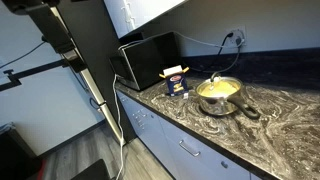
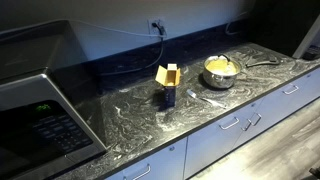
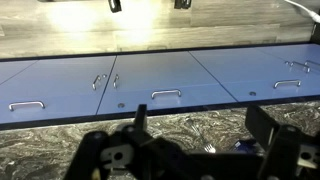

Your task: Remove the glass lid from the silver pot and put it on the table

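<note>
The silver pot (image 1: 224, 104) stands on the table (image 1: 290, 125) with its long dark handle (image 1: 250, 111) pointing sideways along the counter. The glass lid (image 1: 218, 88) rests on it, and yellow shows through. Both also show in an exterior view: the pot (image 2: 222, 81), the lid (image 2: 220, 66) and the table (image 2: 130, 125). My gripper (image 3: 200, 128) is open and empty, high above the counter (image 3: 60, 145), away from the pot. The pot and the lid are out of the wrist view. In an exterior view only the dark arm (image 1: 60, 35) shows.
A black microwave (image 1: 145, 60) stands at the counter's end, with a blue and yellow box (image 1: 176, 82) between it and the pot. A fork (image 2: 212, 99) lies in front of the pot and also shows in the wrist view (image 3: 207, 148). A cable (image 1: 215, 45) runs to a wall socket. Drawers (image 3: 165, 75) sit below the counter.
</note>
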Available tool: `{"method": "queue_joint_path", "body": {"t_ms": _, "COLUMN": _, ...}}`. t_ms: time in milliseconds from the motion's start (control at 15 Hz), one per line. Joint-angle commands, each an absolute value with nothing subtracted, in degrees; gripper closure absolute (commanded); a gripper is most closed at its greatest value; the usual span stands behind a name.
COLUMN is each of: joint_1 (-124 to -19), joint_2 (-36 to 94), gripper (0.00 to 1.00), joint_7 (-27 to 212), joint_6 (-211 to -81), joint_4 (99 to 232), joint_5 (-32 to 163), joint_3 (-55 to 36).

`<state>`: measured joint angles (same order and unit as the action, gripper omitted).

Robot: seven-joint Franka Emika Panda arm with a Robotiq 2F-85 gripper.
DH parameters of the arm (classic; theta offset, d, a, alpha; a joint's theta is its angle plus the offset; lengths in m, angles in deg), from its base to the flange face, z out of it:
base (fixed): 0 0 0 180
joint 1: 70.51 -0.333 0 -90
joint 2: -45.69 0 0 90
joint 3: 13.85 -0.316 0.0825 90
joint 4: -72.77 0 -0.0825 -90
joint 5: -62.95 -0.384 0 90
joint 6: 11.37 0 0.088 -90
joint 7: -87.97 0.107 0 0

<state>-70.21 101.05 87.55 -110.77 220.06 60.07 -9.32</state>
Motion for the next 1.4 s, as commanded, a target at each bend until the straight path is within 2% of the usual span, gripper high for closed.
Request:
{"method": "queue_joint_path", "body": {"t_ms": 0, "joint_1": -69.5, "joint_2": 100.9, "gripper": 0.00, "joint_7": 87.1, "joint_6": -110.6, "joint_4": 219.9, "joint_5": 59.7, "joint_3": -9.7}}
{"method": "queue_joint_path", "body": {"t_ms": 333, "joint_1": -69.7, "joint_2": 100.0, "gripper": 0.00, "joint_7": 87.1, "joint_6": -112.7, "joint_4": 219.9, "joint_5": 59.5, "joint_3": -9.8}}
{"method": "queue_joint_path", "body": {"t_ms": 600, "joint_1": -69.2, "joint_2": 95.7, "gripper": 0.00, "joint_7": 87.8, "joint_6": -130.5, "joint_4": 221.9, "joint_5": 60.9, "joint_3": -11.6}}
{"method": "queue_joint_path", "body": {"t_ms": 1000, "joint_1": -67.8, "joint_2": 79.0, "gripper": 0.00, "joint_7": 87.4, "joint_6": -156.3, "joint_4": 221.0, "joint_5": 66.8, "joint_3": -12.9}}
{"method": "queue_joint_path", "body": {"t_ms": 1333, "joint_1": -64.8, "joint_2": 64.1, "gripper": 0.00, "joint_7": 88.0, "joint_6": -163.2, "joint_4": 214.4, "joint_5": 71.0, "joint_3": -12.8}}
